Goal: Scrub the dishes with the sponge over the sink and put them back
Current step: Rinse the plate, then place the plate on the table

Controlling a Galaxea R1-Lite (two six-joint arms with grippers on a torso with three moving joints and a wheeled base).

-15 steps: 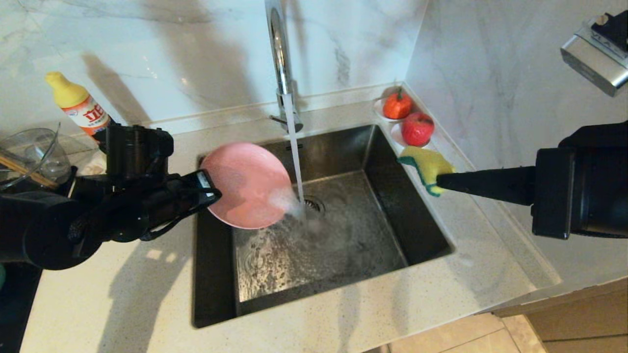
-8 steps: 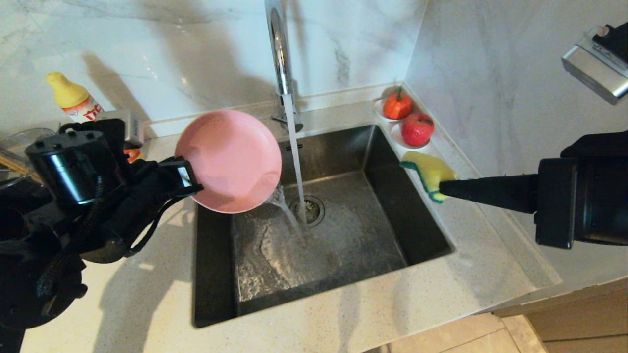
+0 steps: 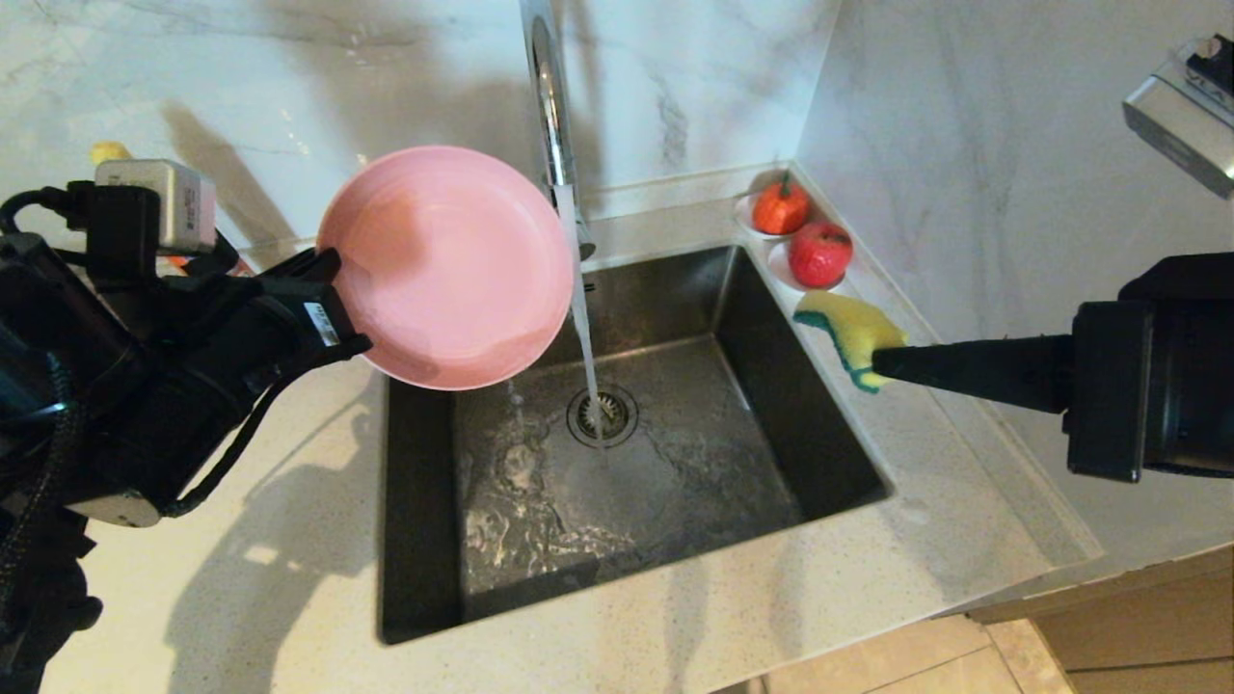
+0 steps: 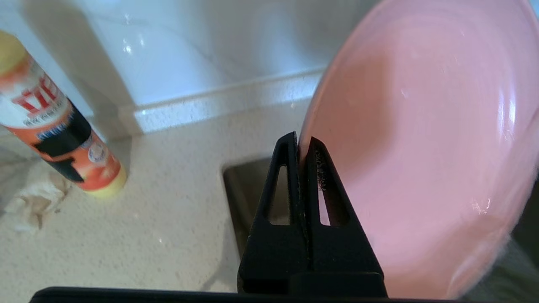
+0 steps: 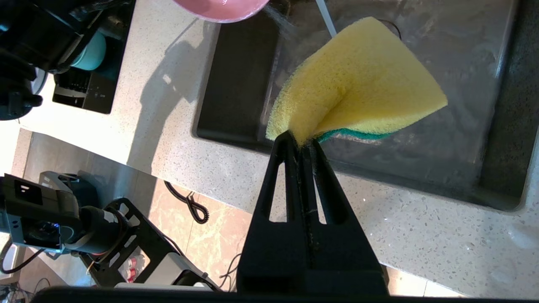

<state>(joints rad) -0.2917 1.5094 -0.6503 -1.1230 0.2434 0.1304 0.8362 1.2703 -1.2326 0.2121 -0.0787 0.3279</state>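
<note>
My two arms reach in from opposite sides, both grippers pinched shut.

My left gripper (image 3: 333,289) is raised with its wrist tilted up, fingers clamped together on something thin. My right gripper (image 3: 879,364) reaches level from the right, fingers pressed together.

This was a kitchen. A square brushed stainless-steel sink (image 3: 665,453) sat sunk into a pale speckled stone counter (image 3: 289,578), and water ran from a tall chrome faucet (image 3: 548,87) behind it into the round strainer drain (image 3: 602,414). White marble-veined walls (image 3: 289,106) rose behind and to the right of the sink. Left of the sink stood an orange-and-white detergent bottle with a yellow cap (image 4: 50,122). At the sink's back right corner, red fruit (image 3: 820,253) rested on small white saucers.
</note>
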